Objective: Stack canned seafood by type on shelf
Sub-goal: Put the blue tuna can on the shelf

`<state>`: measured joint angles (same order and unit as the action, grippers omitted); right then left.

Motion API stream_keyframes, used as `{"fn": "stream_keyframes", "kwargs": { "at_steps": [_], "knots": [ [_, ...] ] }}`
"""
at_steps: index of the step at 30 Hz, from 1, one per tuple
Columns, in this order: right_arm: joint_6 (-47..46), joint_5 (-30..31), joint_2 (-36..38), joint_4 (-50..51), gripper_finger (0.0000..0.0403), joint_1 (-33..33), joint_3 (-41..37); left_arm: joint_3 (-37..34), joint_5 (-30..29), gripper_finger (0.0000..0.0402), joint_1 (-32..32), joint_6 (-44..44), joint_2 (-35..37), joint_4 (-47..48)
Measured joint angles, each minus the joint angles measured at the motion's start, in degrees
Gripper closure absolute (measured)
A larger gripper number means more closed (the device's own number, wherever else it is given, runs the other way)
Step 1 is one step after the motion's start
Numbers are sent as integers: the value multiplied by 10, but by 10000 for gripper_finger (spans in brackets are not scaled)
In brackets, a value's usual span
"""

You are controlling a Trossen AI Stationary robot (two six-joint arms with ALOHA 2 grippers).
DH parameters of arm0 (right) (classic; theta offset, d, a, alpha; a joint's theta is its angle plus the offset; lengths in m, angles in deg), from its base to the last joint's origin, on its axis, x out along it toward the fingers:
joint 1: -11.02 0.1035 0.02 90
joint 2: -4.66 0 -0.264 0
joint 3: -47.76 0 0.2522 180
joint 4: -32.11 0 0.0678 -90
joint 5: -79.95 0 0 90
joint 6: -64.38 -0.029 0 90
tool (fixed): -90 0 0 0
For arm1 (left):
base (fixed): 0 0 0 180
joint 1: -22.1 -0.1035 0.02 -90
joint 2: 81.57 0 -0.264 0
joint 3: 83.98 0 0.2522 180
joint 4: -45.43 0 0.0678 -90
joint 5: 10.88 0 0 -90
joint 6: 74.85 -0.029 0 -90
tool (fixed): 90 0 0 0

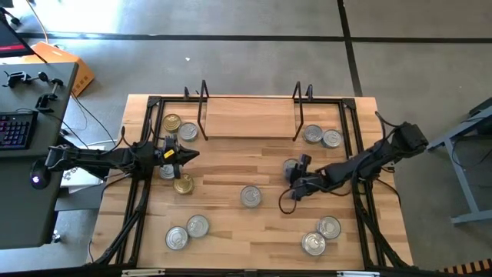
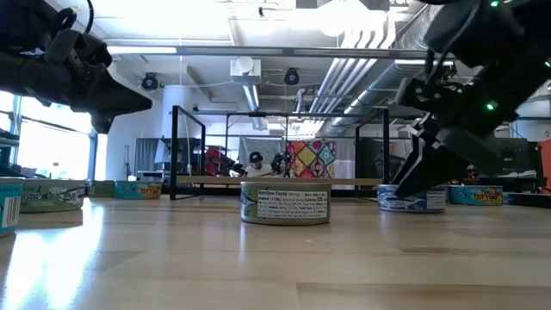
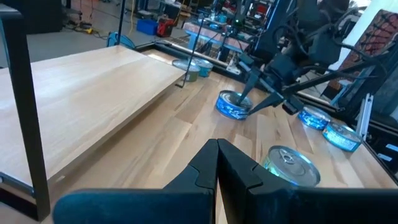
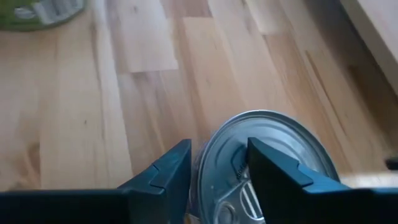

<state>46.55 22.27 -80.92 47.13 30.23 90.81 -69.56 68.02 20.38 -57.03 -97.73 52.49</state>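
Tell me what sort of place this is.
Probably a robotics lab or workshop: exposed ceiling ducts, a desk with a keyboard beside the table, and a wooden table carrying two robot arms.

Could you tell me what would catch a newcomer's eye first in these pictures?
Probably the right gripper, down over a blue-labelled tin right of the table's centre, one finger on its lid. Next, the bare shelf at the far edge, and the silver and gold tins scattered around the tabletop.
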Motion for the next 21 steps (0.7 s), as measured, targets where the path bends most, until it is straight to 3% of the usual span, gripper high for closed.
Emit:
{"fn": "stream_keyframes", "kwargs": {
  "at_steps": [4, 12, 16, 21],
  "knots": [
    [60, 5, 1, -44, 301, 7, -36, 0, 0, 401, 0, 0, 0, -3],
    [64, 19, 1, -34, 393, 8, -42, 0, 0, 401, 5, -5, 0, -9],
    [75, 26, -2, -20, 396, 7, -13, 0, 0, 401, 20, -13, 0, -9],
    [161, 7, -4, -17, 402, 7, 41, 0, -1, 401, 43, -15, 0, -9]
  ]
}}
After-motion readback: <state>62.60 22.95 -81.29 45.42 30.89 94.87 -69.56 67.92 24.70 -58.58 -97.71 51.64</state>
